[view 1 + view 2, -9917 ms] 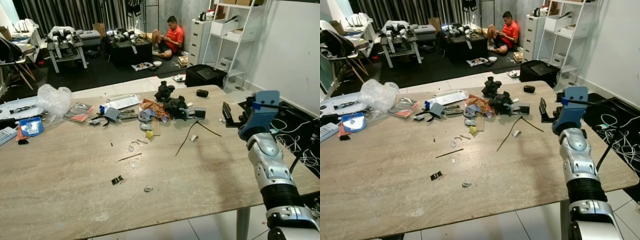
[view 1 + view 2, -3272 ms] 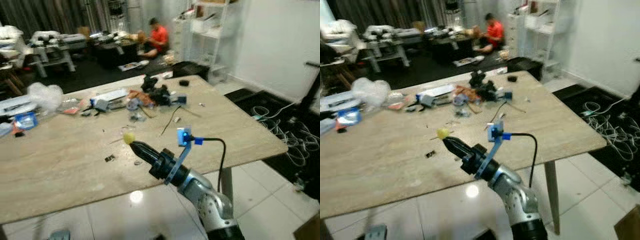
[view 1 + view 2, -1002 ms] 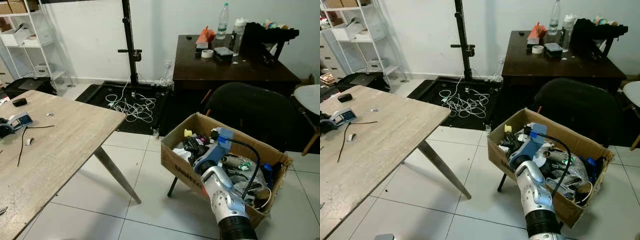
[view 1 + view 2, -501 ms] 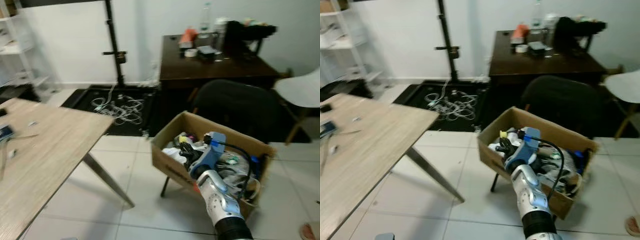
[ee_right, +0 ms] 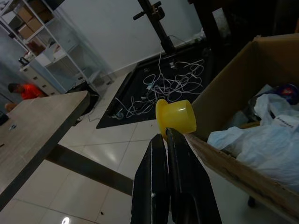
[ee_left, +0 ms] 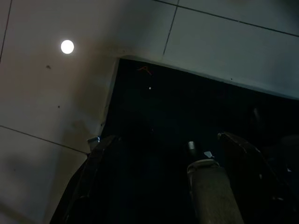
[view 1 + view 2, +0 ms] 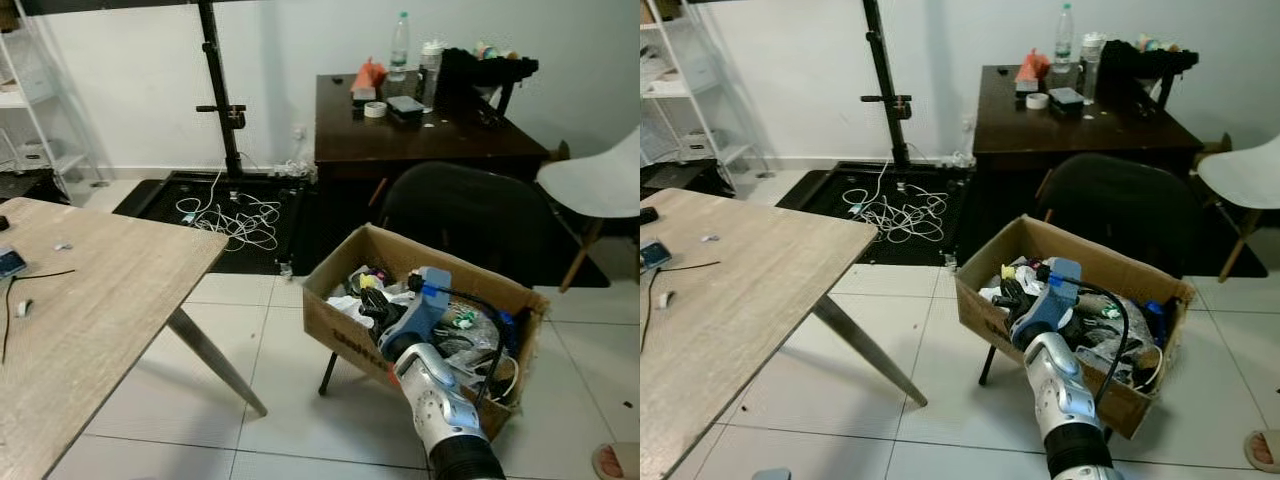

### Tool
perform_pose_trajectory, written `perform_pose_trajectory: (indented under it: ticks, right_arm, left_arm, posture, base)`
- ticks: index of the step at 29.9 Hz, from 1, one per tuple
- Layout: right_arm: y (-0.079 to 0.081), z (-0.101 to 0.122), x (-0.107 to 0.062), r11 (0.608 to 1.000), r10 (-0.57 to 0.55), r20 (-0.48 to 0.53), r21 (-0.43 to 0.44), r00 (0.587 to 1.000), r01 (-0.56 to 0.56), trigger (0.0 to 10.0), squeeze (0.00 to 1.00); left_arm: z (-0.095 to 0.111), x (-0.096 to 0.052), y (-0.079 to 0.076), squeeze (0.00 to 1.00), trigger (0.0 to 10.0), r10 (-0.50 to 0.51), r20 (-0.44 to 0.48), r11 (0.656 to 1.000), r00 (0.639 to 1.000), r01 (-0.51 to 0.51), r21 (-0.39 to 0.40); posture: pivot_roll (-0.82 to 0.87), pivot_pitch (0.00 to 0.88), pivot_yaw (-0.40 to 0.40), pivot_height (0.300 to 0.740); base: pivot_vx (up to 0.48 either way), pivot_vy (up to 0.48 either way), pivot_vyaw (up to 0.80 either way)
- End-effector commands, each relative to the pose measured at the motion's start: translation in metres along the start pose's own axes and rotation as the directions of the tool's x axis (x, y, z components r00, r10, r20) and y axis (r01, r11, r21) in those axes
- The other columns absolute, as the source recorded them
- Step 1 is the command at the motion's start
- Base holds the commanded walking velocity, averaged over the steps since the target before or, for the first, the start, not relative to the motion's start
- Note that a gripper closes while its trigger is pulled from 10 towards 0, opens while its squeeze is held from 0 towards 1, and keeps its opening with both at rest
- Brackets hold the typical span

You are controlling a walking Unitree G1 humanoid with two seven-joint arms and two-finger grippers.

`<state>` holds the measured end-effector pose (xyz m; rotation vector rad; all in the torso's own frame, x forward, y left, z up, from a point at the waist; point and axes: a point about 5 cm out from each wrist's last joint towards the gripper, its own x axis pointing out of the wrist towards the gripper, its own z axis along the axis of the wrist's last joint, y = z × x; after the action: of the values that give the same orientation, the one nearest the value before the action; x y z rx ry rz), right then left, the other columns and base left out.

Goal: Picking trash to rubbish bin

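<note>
An open cardboard box [image 7: 343,338] full of mixed rubbish stands raised off the tiled floor ahead of me and to the right. My right gripper [image 5: 164,135] is shut on a small yellow plastic piece [image 5: 174,116]. It holds the piece just above the box's near left rim [image 5: 219,161]. In the left eye view the yellow piece [image 7: 366,282] sits at the tip of the black fingers, over white bags inside the box. My left gripper [image 6: 159,137] hangs idle above the floor in a dark view, with its two fingers apart.
A wooden table [image 7: 90,300] with an angled leg fills the left. A black chair [image 7: 470,215] stands behind the box, then a dark desk [image 7: 420,135] with bottles. A white chair [image 7: 600,185] is at right. Loose cables [image 7: 232,215] lie by a black stand [image 7: 215,90].
The view has swung from the cluttered table to the box. My right gripper, empty at first, now carries the yellow piece; in the last second it stays over the box's rim.
</note>
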<state>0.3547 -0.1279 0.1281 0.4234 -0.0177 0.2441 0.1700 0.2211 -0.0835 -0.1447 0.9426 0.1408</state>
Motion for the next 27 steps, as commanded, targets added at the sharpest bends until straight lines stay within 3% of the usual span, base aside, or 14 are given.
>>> perform_pose_trajectory:
  ticks: [1,4,8,15,20,27]
  right_arm:
    - [0.0019,-0.0040,0.0003,1.000,0.007,-0.012,0.001,1.000,-0.007,10.0,0.00]
    - [0.0019,-0.0041,0.0006,1.000,0.008,-0.012,0.001,1.000,-0.008,10.0,0.00]
    - [0.0021,-0.0041,0.0012,1.000,0.011,-0.012,0.000,1.000,-0.011,10.0,0.00]
    - [0.0031,-0.0032,0.0022,1.000,0.015,-0.009,-0.001,1.000,-0.015,10.0,0.00]
    - [0.0025,-0.0023,0.0018,1.000,0.012,0.000,0.005,1.000,-0.012,10.0,0.00]
    - [0.0015,-0.0004,0.0020,1.000,0.006,0.018,0.013,1.000,-0.007,10.0,0.00]
  left_arm:
    - [-0.0051,-0.0018,0.0060,0.00,10.0,0.018,-0.021,1.000,1.000,-0.018,0.003]
    - [-0.0048,-0.0018,0.0062,0.00,10.0,0.018,-0.020,1.000,1.000,-0.018,0.002]
    - [-0.0049,-0.0017,0.0060,0.00,10.0,0.018,-0.020,1.000,1.000,-0.018,0.000]
    - [-0.0048,-0.0016,0.0055,0.00,10.0,0.017,-0.021,1.000,1.000,-0.017,-0.004]
    - [-0.0057,-0.0017,0.0050,0.00,10.0,0.016,-0.023,1.000,1.000,-0.016,-0.006]
    - [-0.0064,-0.0018,0.0053,0.00,10.0,0.016,-0.027,1.000,1.000,-0.017,-0.011]
  posture:
    - [-0.16,0.084,0.104,0.740]
    - [-0.16,0.084,0.104,0.740]
    - [-0.16,0.082,0.102,0.740]
    - [-0.16,0.081,0.100,0.740]
    - [-0.16,0.083,0.101,0.740]
    - [-0.16,0.084,0.102,0.740]
  base:
    - [0.000,0.000,0.00]
    - [0.000,0.000,0.00]
    - [0.000,0.000,-0.80]
    - [0.000,0.000,0.00]
    - [0.000,0.000,-0.75]
    - [0.000,0.000,0.00]
